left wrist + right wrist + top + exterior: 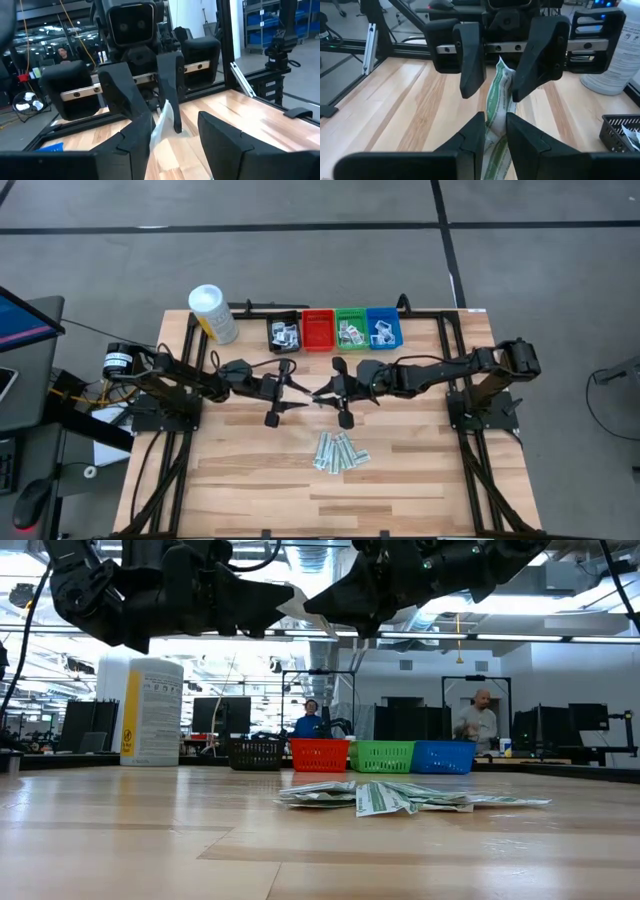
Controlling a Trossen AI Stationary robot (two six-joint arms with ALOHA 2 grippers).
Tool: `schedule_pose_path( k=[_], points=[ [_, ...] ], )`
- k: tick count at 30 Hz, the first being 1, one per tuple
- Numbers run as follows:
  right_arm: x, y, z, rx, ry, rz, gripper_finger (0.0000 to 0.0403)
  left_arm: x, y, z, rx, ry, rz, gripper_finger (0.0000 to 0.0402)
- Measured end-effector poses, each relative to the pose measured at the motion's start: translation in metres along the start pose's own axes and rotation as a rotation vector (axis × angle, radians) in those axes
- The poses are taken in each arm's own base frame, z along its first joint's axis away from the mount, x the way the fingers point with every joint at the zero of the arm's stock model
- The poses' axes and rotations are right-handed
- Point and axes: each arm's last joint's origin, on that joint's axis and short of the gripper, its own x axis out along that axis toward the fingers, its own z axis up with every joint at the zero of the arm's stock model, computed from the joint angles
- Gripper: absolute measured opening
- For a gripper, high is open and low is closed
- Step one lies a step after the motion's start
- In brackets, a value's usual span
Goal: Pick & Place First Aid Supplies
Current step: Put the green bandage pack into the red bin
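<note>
At the far left of the wooden worktop (250,480) stood a white canister (213,312) with a yellow label, upright near the back edge. Just to its right the left arm reached toward the middle, and its left hand (296,388) hung above the boards with its fingers (135,135) partly open, one on each side of the tip of a pale-green wrapped strip (496,100) without closing on it. That strip was held in the air between the two arms, over the centre of the worktop, and it was the right hand (330,392) that had it: its two dark fingers (472,135) were pressed together on the strip's lower part, pinching it edge-on. The two hands met nearly tip to tip, both well clear of the wood. In front of them, nearer the front edge and a little right of centre, lay the loose pile of remaining strips (340,452), flat on the boards and overlapping one another. Along the back edge ran a row of four small bins touching side by side: a black bin (283,332) holding white packets, a red bin (318,330) whose contents I could not make out, a green bin (351,330) with pale packets in it, and a blue bin (384,328) with white ones. The right arm stretched in from the right side. Beyond the worktop, two people (480,720) were in the room behind.
</note>
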Motion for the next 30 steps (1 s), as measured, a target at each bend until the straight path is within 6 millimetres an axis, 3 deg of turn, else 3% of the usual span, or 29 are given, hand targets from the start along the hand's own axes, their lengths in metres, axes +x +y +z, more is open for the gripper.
schedule_pose_path(
  k=[14,20,27,30],
  points=[
    [0.0002,-0.0001,0.0012,-0.001,-0.014,-0.001,0.0071,0.0016,0.0009,0.0019,0.005,-0.007,0.002,0.0156],
    [0.0002,0.0001,0.0012,0.000,-0.013,0.000,0.0071,0.0016,0.0009,0.0018,0.006,-0.007,0.002,0.0107],
    [0.0003,0.0004,0.0008,0.001,-0.011,0.001,0.0071,0.0015,0.0015,0.0008,0.004,0.007,0.022,0.0019],
    [0.0004,0.0009,0.0006,0.000,-0.009,0.002,0.0071,0.0013,0.0022,-0.0013,-0.001,0.034,0.056,0.0007]
  ],
)
